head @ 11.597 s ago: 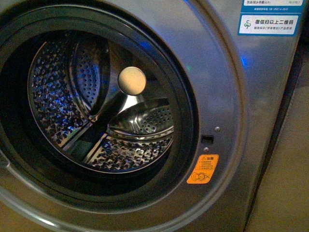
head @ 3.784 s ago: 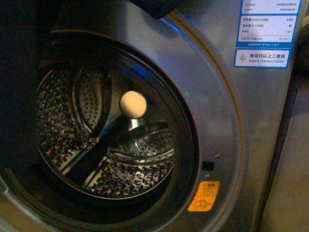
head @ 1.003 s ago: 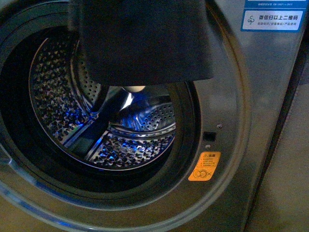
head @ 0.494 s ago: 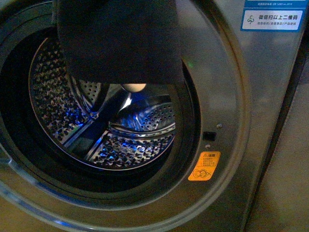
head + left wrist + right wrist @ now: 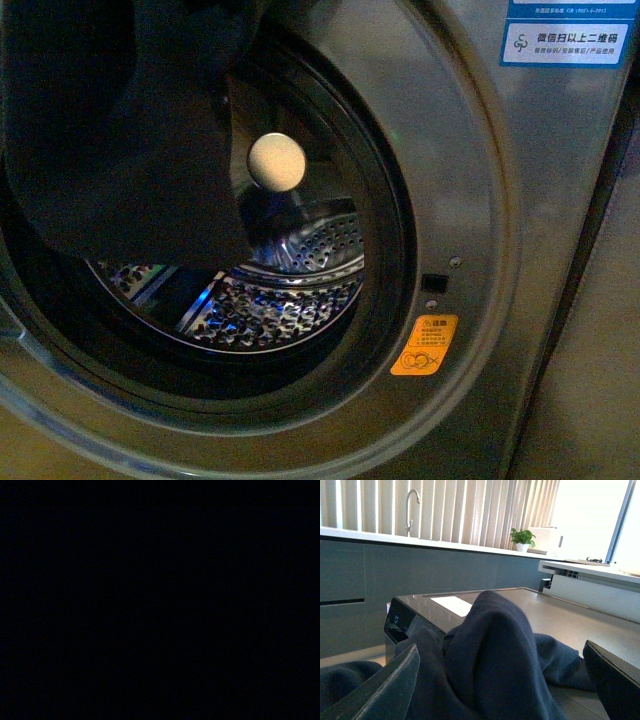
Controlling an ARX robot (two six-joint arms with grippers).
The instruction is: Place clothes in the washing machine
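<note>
Curved faucet (image 5: 408,515), potted plant (image 5: 522,537), vertical blinds (image 5: 470,510), pale countertop (image 5: 445,544)

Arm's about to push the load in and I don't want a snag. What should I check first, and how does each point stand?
1. Washing machine door out of the way: ok, the drum shows through the mouth.
2. Drum floor free: ok where it shows; the upper left is hidden.
3. Clothes past the rim: cannot tell; they cover the mouth's upper left.
4. Left tool grip: cannot tell; the left wrist view is dark.
5. Right tool free of cloth: not ok; another dark garment lies between its wide-apart fingers.
</note>
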